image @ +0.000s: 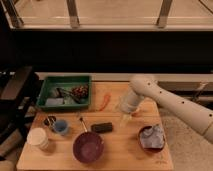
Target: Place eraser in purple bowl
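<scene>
The eraser (101, 127) is a small black block lying flat on the wooden table, just above and to the right of the purple bowl (88, 147). The bowl stands near the table's front edge and shows a plain inside with nothing in it. My gripper (125, 118) hangs from the white arm that reaches in from the right. It is well above the table, a short way right of the eraser and slightly behind it, apart from it. Nothing shows in the gripper.
A green tray (50, 82) with items stands at the back left. An orange item (105, 101) lies beside it. A blue cup (61, 127), a white container (37, 137) and a thin utensil (81, 123) are at the left. A dark bowl with a cloth (151, 138) is at the right.
</scene>
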{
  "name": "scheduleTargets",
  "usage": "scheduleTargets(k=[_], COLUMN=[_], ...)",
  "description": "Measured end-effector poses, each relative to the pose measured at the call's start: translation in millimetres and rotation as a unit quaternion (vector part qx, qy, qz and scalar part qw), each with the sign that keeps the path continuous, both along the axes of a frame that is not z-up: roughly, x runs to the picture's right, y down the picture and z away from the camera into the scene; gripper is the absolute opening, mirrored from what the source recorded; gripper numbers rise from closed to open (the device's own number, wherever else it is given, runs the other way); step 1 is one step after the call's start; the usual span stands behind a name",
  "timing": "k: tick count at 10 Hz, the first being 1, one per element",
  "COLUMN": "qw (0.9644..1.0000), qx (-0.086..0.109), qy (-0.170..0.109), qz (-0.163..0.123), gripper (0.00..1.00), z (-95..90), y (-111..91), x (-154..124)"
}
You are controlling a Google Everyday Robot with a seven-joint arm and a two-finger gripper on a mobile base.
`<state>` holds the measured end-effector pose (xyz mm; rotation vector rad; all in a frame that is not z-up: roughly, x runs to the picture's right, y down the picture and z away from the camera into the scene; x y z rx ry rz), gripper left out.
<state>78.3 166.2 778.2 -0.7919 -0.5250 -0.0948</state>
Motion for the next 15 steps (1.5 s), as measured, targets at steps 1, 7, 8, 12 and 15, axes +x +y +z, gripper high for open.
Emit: scheduleTargets(k=[1, 7, 8, 12, 15], qw=[1.0000, 0.9974, 0.9963, 0.9912, 0.9909], qx=[-0.008, -0.055, -0.060, -0.080, -0.080], qy=[-0.003, -0.029, -0.039, -0.073, -0.077], qz=[0.003, 0.037, 0.048, 0.076, 0.076], gripper=[0.65, 0.65, 0.65, 0.58, 0.29], z=[7.3, 39.0, 43.1, 55.4, 55.5], y=[6.0, 39.9, 44.9, 61.9, 61.1], x=[-3.8, -19.0, -23.3, -43.6, -44.5])
